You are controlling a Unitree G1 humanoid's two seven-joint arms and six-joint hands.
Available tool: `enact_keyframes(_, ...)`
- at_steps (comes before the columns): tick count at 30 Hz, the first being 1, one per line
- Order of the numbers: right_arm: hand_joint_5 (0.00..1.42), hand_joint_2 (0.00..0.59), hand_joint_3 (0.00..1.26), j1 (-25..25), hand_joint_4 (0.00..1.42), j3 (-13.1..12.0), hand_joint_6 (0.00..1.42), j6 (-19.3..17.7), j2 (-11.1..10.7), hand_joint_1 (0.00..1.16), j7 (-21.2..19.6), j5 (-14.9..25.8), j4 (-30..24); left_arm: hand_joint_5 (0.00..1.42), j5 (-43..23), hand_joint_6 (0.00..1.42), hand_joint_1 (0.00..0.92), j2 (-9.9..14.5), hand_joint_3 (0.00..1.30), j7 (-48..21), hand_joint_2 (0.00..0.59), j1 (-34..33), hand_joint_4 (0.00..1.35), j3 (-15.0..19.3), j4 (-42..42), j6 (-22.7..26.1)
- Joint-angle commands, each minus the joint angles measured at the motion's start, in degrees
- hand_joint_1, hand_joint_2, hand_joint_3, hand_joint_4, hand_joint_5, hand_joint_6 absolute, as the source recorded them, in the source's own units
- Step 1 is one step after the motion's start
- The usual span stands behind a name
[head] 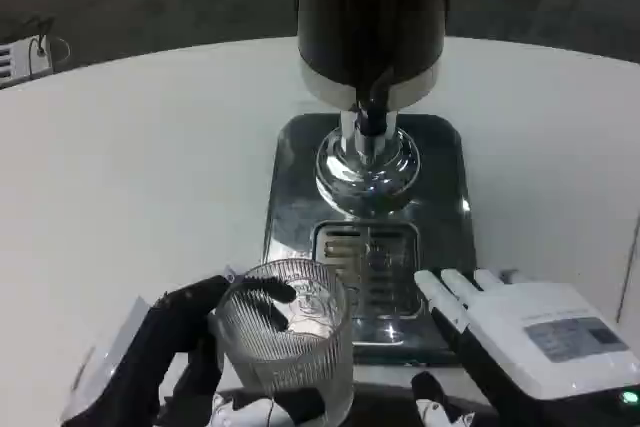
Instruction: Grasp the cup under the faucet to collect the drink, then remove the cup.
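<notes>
White bench point(150, 177) under your hands, dispenser point(370, 37) ahead of both with faucet point(371, 125) over its drip tray point(366, 277), your left hand point(170, 357) gripping the ribbed clear cup point(287, 337) just short of the tray, your right hand point(520, 332) beside it, fingers extended, holding nothing

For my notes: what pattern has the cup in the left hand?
Clear glass cup with fine vertical ribs, seen in the head view.

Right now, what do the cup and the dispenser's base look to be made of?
The cup, held by the left hand, looks like clear ribbed glass or plastic: the fingers show through it. The dispenser base looks like polished metal, mirror-bright with reflections; its drip grate too.
</notes>
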Motion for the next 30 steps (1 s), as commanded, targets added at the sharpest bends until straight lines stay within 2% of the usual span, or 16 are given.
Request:
enact_keyframes(1,0.00,0.586,0.00,-0.06,0.00,-0.28,0.00,0.39,0.10,0.32,0.37,0.49,-0.78,1.30,0.00,1.42,0.579,-0.08,0.96,0.74,0.000,0.27,1.11,0.41,-1.15,-0.17)
enact_keyframes(23,0.00,0.586,0.00,-0.41,0.00,-0.96,0.00,1.19,-0.04,0.31,0.00,0.84,-0.35,1.30,0.67,1.42,0.579,-0.41,0.96,0.91,0.000,-1.46,1.11,-0.39,-0.18,0.13)
enact_keyframes(30,0.00,0.586,0.00,-0.44,0.00,-0.65,0.00,1.29,0.34,0.31,-1.18,0.45,-0.03,1.30,1.92,1.42,0.579,-1.39,0.96,2.20,0.000,-3.75,1.11,-0.45,2.14,0.33)
